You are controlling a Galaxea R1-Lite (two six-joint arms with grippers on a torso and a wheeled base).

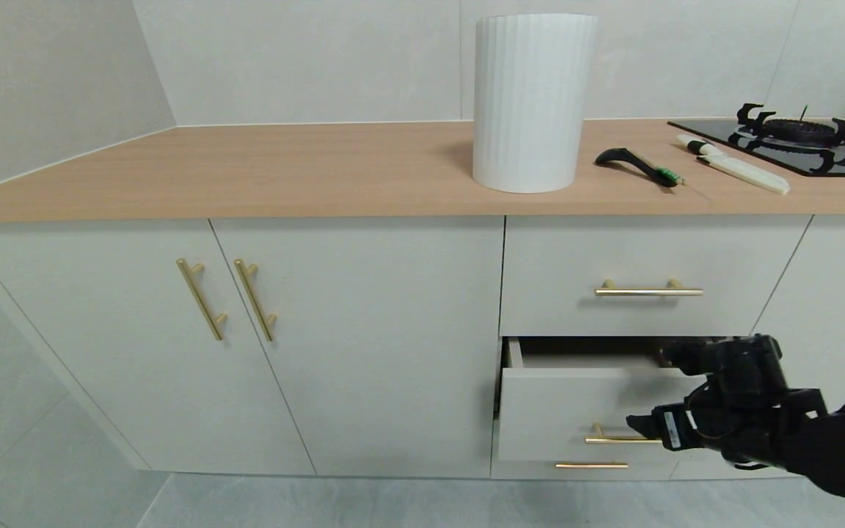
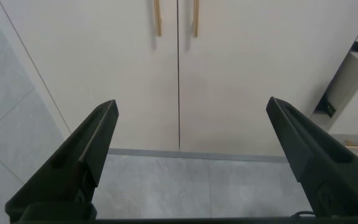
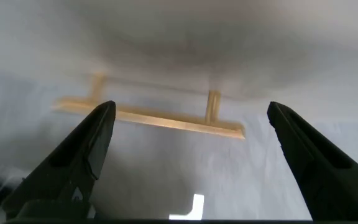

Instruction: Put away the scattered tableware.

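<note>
Tableware (ladle (image 1: 639,166), knife (image 1: 734,167)) is found lying on the worktop (image 1: 283,169) by the hob (image 1: 796,143). The drawer (image 1: 569,407) is seen partly out; the right hand (image 3: 189,112) is held wide open, empty, at its handle (image 3: 160,118). A grip and further pull are judged due next.

Light's bright and even from overhead on my feed. The canister (image 1: 532,103) throws a soft shadow toward the counter's (image 1: 283,169) left end, the drawer (image 1: 576,411) mouth is dark, and the hob (image 1: 796,150) glass shines a bit. Head view bows the counter's front edge. Right wrist view is a bit washed out, with light on the handle (image 3: 160,119).
</note>
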